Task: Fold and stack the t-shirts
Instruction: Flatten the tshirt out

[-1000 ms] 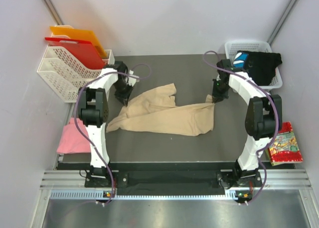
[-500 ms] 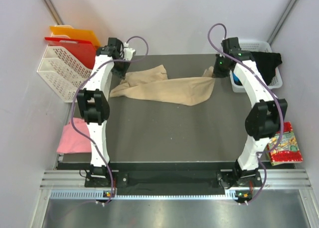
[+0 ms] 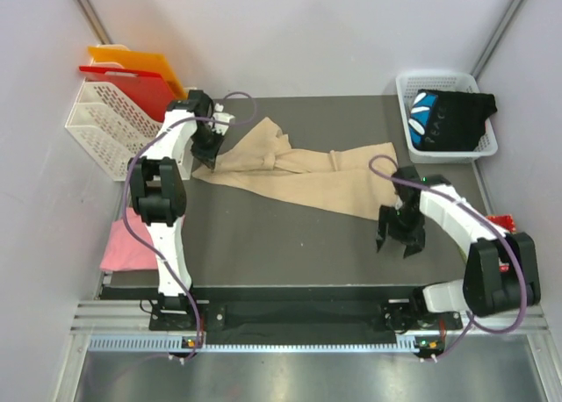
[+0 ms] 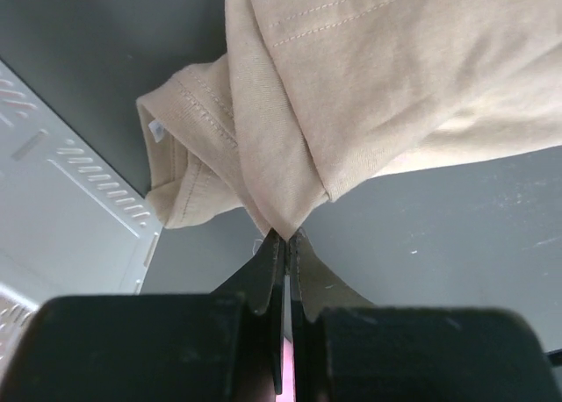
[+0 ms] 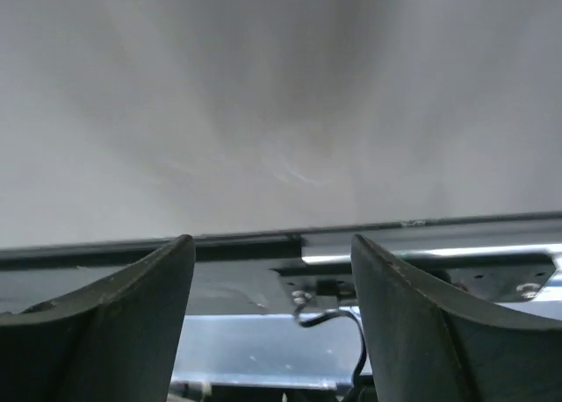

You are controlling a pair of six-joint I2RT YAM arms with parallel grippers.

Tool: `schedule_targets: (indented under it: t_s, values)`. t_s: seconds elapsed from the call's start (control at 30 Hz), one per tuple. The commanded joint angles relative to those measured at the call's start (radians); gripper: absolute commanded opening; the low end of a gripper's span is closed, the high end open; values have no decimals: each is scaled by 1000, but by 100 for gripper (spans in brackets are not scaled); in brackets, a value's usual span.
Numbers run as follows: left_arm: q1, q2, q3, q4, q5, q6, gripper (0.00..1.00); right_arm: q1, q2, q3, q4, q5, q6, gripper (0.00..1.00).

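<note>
The left hand [image 4: 285,242] is pinching a corner of the beige t-shirt [image 3: 303,169] (jaws closed tight on the cloth), which is sprawling across the far desk [image 3: 281,244]. The right hand [image 3: 400,237] is hovering near-right, spread wide, holding nothing.

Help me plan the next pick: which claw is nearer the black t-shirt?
Right. Right claw: toward the near edge from the black t-shirt. Left claw: across, pinching the beige t-shirt.

Orange board [image 3: 140,63] and red board [image 3: 132,90] in white rack [image 3: 98,132] at left, white basket [image 3: 439,75] at right
</note>
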Motion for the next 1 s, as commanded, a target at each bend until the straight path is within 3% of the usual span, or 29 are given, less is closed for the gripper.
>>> schedule_targets:
  t_s: [0.0, 0.2, 0.3, 0.47, 0.67, 0.97]
  values:
    - [3, -43, 83, -29, 31, -3, 0, 2, 178, 352, 78, 106, -8, 72]
    - [3, -59, 71, -34, 17, -5, 0, 2, 511, 895, 115, 169, -68, 67]
    - [3, -72, 49, -32, 10, -5, 0, -1, 654, 1023, 110, 184, -83, 63]
    - [6, -97, 6, -18, -2, 0, 0, -21, 763, 1050, 118, 200, -105, 59]
    - [13, -95, -14, -21, 10, -8, 0, -61, 783, 968, 167, 207, -119, 57]
    - [13, -75, -11, -21, 17, -14, 0, -95, 843, 988, 179, 186, -128, 51]
